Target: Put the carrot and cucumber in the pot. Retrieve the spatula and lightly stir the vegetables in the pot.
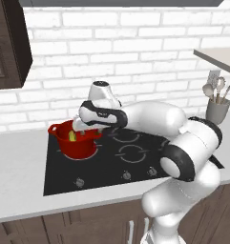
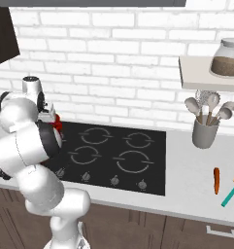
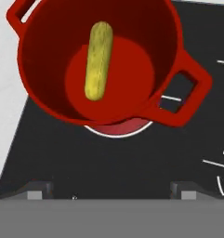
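The glossy red pot (image 1: 79, 147) stands on the front left burner of the cooktop, and a sliver of the pot (image 2: 56, 122) shows behind my arm. The yellow-green cucumber (image 3: 98, 60) lies loose on the pot's floor, and the cucumber (image 1: 72, 136) shows just inside the rim. My gripper (image 1: 82, 127) hovers just above the pot's near rim, open and holding nothing; the gripper (image 3: 111, 190) has its tips spread wide over the pot (image 3: 171, 44). The orange carrot (image 2: 216, 180) lies on the counter far right, with the teal-handled spatula (image 2: 230, 191) just beyond it.
The black cooktop (image 2: 116, 155) has several burner rings and front knobs. A grey holder of metal spoons (image 2: 204, 132) stands right of it, and the holder (image 1: 216, 110) sits at the back right. A glass jar (image 2: 226, 58) rests on a wall shelf above.
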Motion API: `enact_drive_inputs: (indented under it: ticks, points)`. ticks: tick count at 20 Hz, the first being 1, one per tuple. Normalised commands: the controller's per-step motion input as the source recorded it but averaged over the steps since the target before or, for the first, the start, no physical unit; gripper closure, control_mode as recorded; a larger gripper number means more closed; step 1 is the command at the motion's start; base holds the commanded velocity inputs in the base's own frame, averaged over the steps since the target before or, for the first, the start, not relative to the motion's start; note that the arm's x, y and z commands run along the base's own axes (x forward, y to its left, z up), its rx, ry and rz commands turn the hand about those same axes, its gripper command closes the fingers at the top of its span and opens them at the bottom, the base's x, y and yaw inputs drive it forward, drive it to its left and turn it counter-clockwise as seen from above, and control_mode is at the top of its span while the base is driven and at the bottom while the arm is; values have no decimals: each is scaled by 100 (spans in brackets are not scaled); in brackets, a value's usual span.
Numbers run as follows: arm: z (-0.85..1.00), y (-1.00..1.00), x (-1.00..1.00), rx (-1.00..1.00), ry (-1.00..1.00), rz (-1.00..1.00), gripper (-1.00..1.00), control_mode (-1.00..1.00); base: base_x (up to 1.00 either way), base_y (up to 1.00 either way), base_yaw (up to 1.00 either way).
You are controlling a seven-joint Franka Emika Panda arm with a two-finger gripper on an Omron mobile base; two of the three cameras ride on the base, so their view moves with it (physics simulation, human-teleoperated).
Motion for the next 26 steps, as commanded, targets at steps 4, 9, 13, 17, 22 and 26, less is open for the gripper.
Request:
enact_drive_inputs:
  ticks: [4,9,13,17,22,26]
  points:
    - [17,-100,-100,0,0,-1,-100,-100,0,0,0]
    - [13,-100,-100,0,0,0,-100,-100,0,0,0]
    - [30,-100,-84,0,0,0,-100,-100,0,0,0]
    - [36,-100,-50,0,1,0,-100,-100,0,0,0]
    - [18,-100,-32,0,5,0,-100,-100,0,0,0]
    - [24,-100,-22,-7,8,0,-100,-100,0,0,0]
